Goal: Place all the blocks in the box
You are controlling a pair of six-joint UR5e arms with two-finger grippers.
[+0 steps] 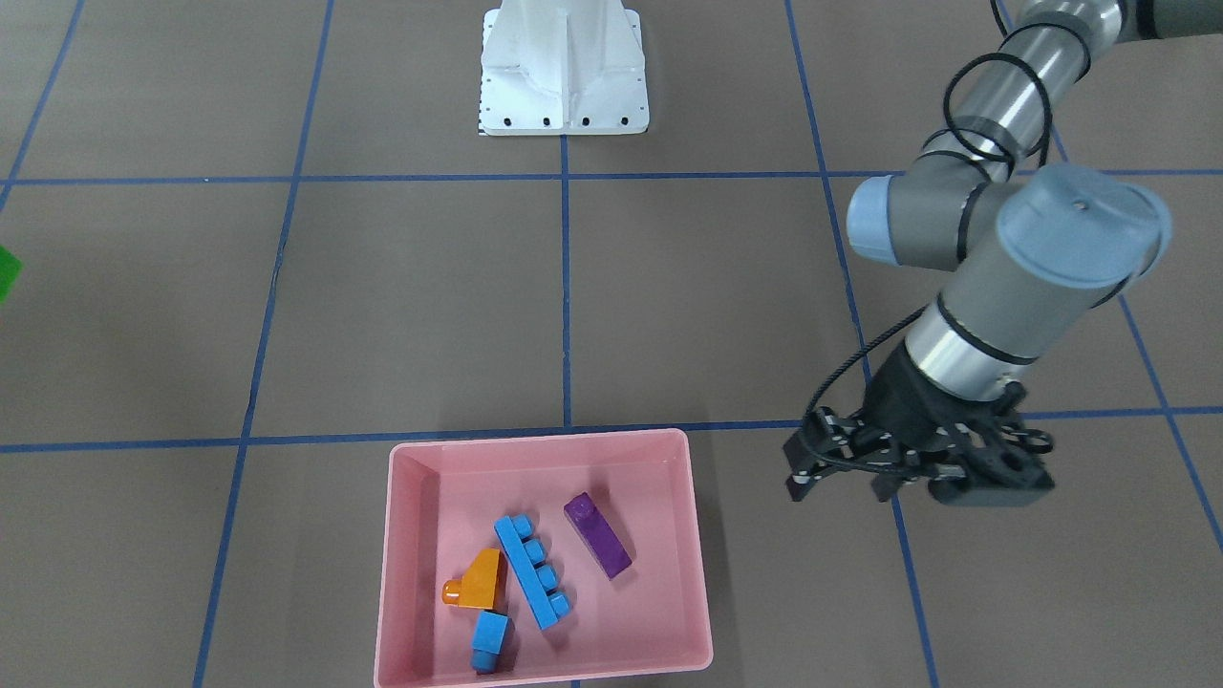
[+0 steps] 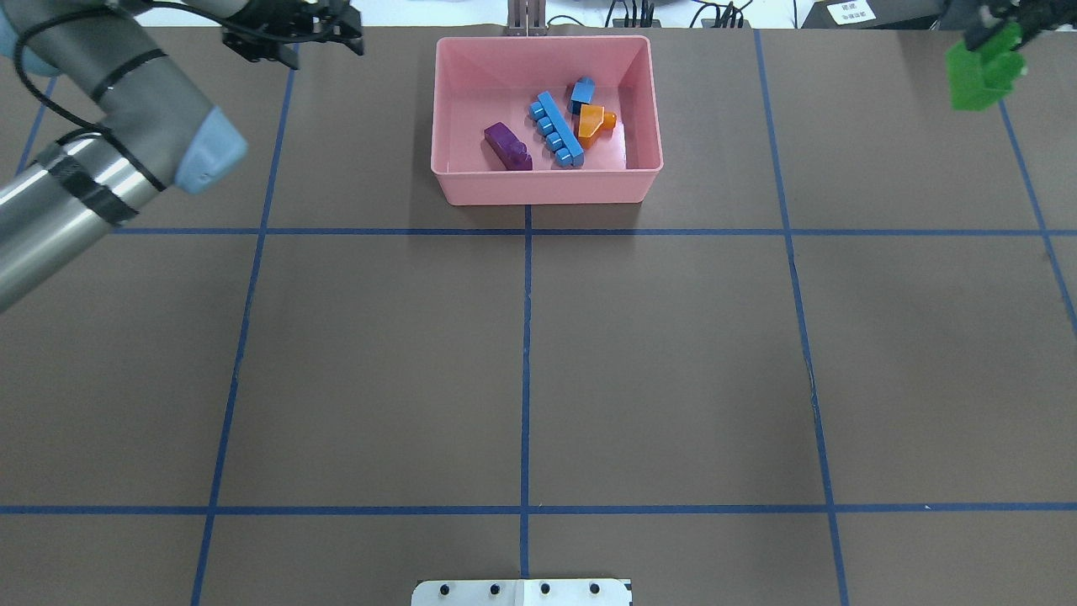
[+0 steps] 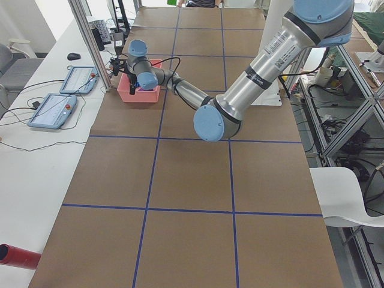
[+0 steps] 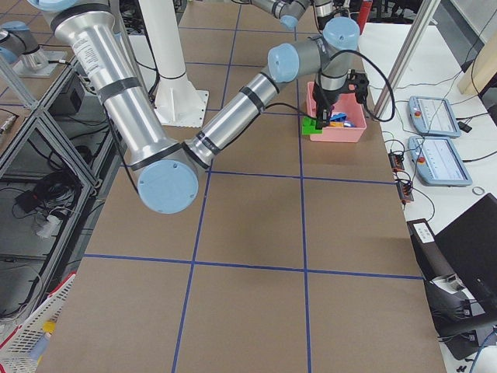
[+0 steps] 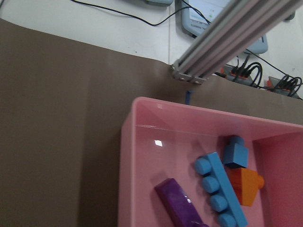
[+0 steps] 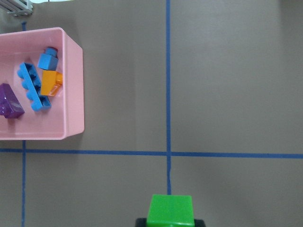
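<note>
The pink box (image 2: 543, 187) stands at the table's far middle. It holds the orange sloped block (image 2: 594, 122), the small light-blue cube (image 2: 581, 93), the long light-blue bar (image 2: 555, 129) and the purple block (image 2: 507, 147). My right gripper (image 2: 989, 38) is shut on the green sloped block (image 2: 976, 80) and holds it in the air far to the box's right; the block also shows in the right wrist view (image 6: 169, 210). My left gripper (image 1: 898, 483) is open and empty, hovering beside the box (image 1: 540, 441) on its left in the overhead view.
The white robot base (image 1: 564, 72) sits at the near middle edge of the table. Blue tape lines (image 2: 526, 370) cross the brown tabletop. An aluminium post (image 5: 227, 40) and cables stand just behind the box (image 5: 125, 179).
</note>
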